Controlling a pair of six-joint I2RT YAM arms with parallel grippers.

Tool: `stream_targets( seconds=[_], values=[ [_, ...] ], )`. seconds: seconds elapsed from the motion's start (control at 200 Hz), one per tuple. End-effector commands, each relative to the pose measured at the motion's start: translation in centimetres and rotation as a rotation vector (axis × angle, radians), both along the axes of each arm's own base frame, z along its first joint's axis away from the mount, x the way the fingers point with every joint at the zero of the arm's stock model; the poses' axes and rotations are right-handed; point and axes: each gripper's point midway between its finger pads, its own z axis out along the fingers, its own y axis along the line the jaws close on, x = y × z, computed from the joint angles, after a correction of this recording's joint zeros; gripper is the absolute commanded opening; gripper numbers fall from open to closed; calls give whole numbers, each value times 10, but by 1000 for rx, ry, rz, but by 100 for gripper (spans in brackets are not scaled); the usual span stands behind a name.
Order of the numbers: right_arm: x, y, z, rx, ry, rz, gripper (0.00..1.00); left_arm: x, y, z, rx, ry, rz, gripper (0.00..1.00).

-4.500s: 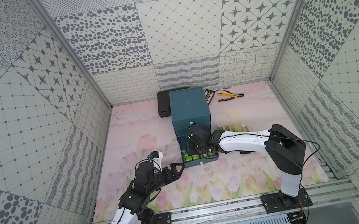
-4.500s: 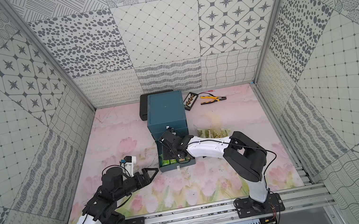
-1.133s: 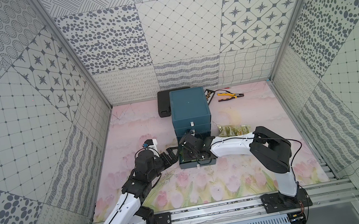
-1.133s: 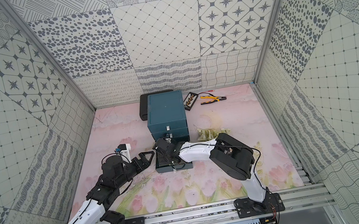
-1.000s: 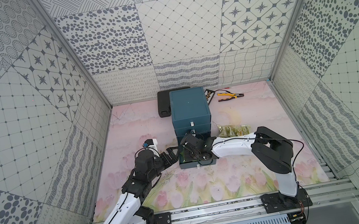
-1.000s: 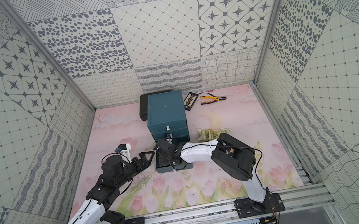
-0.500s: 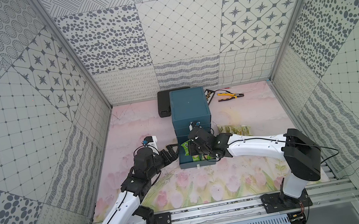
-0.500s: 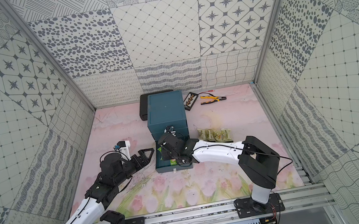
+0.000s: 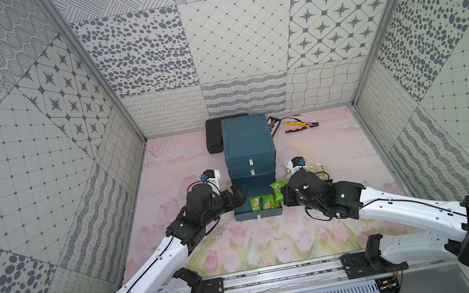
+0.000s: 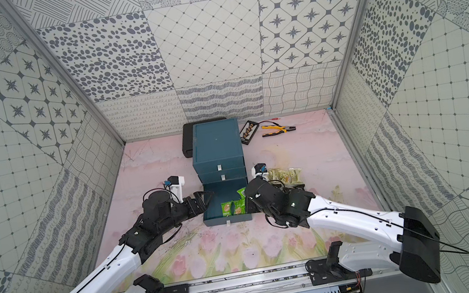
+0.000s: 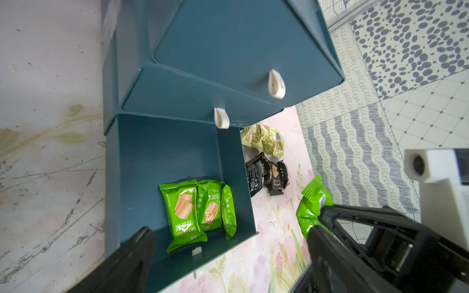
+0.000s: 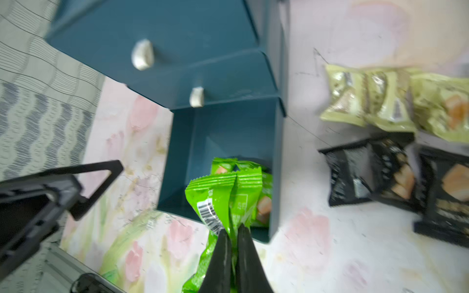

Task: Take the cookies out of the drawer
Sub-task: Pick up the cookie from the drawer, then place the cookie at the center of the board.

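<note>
My right claw point(image 12: 233, 229) is closed on a green cookie packet point(image 12: 218, 200) raised beside the right wall of the open drawer point(image 9: 259, 214) (three green packets point(image 11: 182, 210) lie inside), a light, slippery, crushable item I judge best pinched by its crimped seal.

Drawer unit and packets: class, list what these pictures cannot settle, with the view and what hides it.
- Two upper drawers: shut, contents hidden in all views.
- Green packets in the open drawer: overlap in the left wrist view, hiding any beneath.
- Black packets: blurred, cut off by the right wrist view's edge.
</note>
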Motion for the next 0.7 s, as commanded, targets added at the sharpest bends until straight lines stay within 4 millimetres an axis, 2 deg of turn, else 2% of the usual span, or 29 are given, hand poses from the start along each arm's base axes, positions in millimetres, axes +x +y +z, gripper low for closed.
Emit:
stream_targets(
  seconds=[0.0,0.07,0.17,0.285,0.345,0.475,0.555,0.695],
  values=[
    [-18,-36,-49,-90,109,-67,0,4,-10,8,6,-60,-3,98],
    [-28,-46,-73,-121,164,-82,0,3,-9,5,12,-52,0,98],
    [-33,-52,-97,-146,202,-97,0,1,-6,3,29,-52,3,99],
    [-31,-56,-109,-140,203,-129,0,-1,-3,4,47,-58,6,99],
    [-33,-63,-123,-155,213,-139,0,-1,-2,7,53,-66,7,99],
    [-26,-63,-132,-140,212,-134,0,-3,-2,6,63,-71,-8,99],
    [-22,-59,-136,-152,212,-121,9,-4,-4,5,62,-65,-18,99],
    [-17,-53,-136,-173,214,-98,31,-5,0,1,80,-40,-3,99]
  ],
)
